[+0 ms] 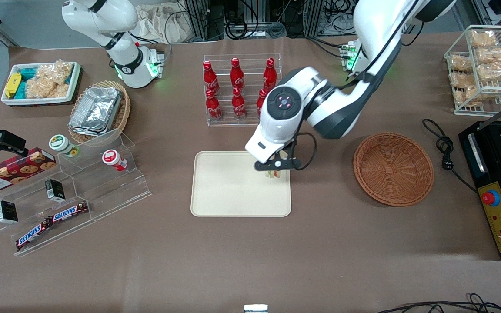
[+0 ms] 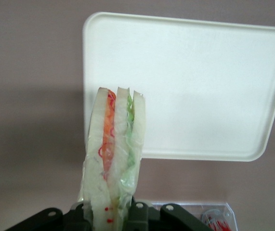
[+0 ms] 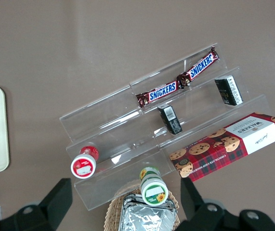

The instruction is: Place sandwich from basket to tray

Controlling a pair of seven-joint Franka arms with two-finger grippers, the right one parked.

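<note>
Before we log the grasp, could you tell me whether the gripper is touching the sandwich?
Touching: the left wrist view shows the gripper clamping the sandwich.

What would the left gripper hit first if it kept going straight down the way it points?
Most likely the tray. The gripper, shut on the sandwich, hangs over the tray's edge nearest the basket, so the sandwich's tip would probably touch it first. Depth is unclear; it could land right at the rim.

Brown table (image 1: pixel 250 261) with tray (image 1: pixel 224 191), basket (image 1: pixel 393 168), racks.
</note>
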